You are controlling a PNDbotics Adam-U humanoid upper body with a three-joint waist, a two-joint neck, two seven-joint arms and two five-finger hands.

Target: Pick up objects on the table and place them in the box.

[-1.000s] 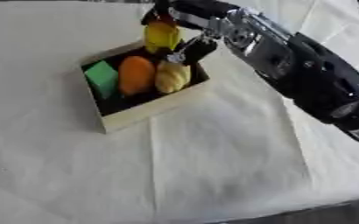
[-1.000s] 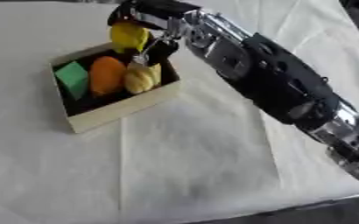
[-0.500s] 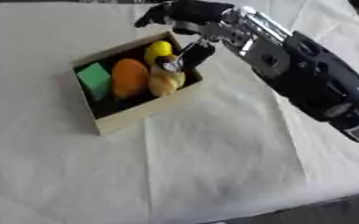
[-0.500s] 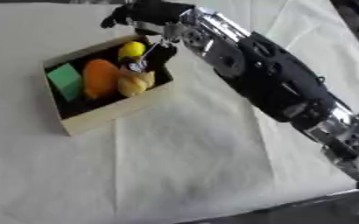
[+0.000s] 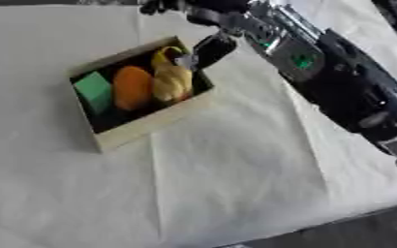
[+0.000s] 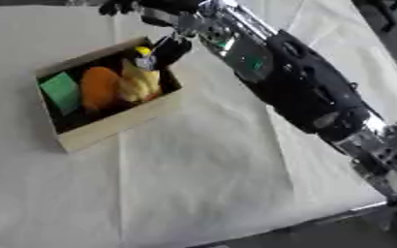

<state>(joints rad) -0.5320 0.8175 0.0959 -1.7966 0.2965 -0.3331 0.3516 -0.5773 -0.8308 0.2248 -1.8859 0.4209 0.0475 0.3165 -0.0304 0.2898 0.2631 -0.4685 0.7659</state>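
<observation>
Over the far rim of the cardboard box [image 5: 143,127], toward 12 o'clock on the table [image 5: 236,184], the robot's right hand [image 5: 204,48] hangs at the end of a long black and silver arm that runs in diagonally from the 4 o'clock edge. The forearm lies stretched above the white cloth, wrist bent so that the hand points down and left toward the box's far right corner. Its dark fingers [image 6: 170,50] look loosely extended and close nothing between them; whether they touch the box rim cannot be told. Inside the box four things lie close together: a green block [image 5: 93,91] at 9 o'clock, an orange rounded fruit [image 5: 132,88] in the middle, and a yellow banana-like fruit [image 5: 171,77] at 3 o'clock, just below the fingertips, with a small round yellow fruit behind it. The box sits askew on the cloth.
</observation>
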